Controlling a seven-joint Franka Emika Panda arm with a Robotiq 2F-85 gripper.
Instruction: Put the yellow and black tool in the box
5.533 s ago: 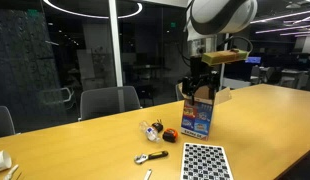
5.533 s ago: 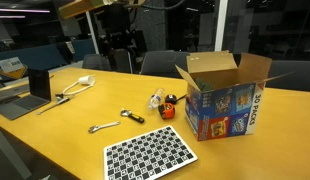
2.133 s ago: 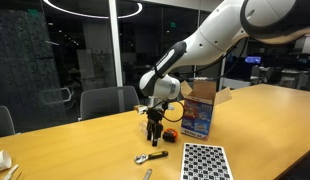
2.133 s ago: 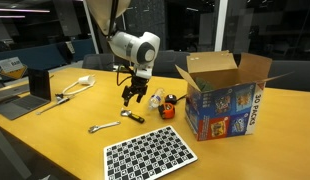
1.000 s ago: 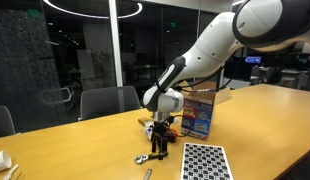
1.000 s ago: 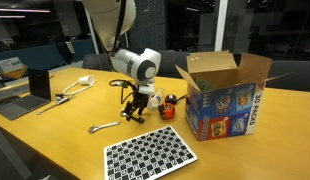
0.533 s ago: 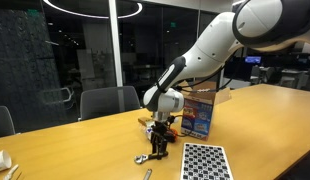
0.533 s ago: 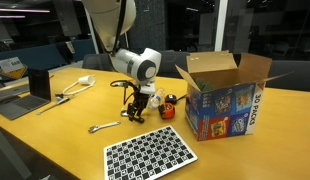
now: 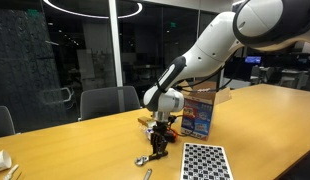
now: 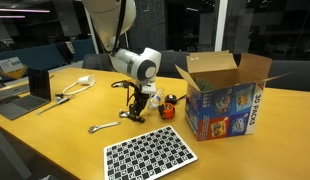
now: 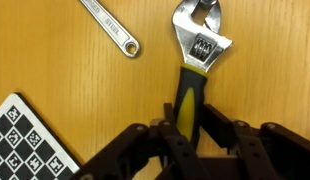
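Note:
The yellow and black tool (image 11: 192,92) is a small adjustable wrench lying flat on the wooden table, its metal head pointing away from me in the wrist view. My gripper (image 11: 195,122) is down at the table, and its two black fingers (image 11: 221,122) press on either side of the tool's handle. In both exterior views the gripper (image 9: 158,148) (image 10: 137,108) stands upright over the tool (image 10: 131,117), left of the box. The box (image 10: 227,95) (image 9: 198,112) is brown cardboard with a blue printed front; its top flaps stand open.
A silver wrench (image 10: 103,127) (image 11: 107,27) lies close beside the tool. A checkerboard sheet (image 10: 150,155) (image 9: 205,162) lies nearer the table's front edge. A round orange-and-black item (image 10: 169,105) sits between the gripper and the box. A laptop (image 10: 25,90) stands at the left end of the table.
The arm has come down from near the box to the tool. Over the last second it stayed in place while the fingers closed in on the handle.

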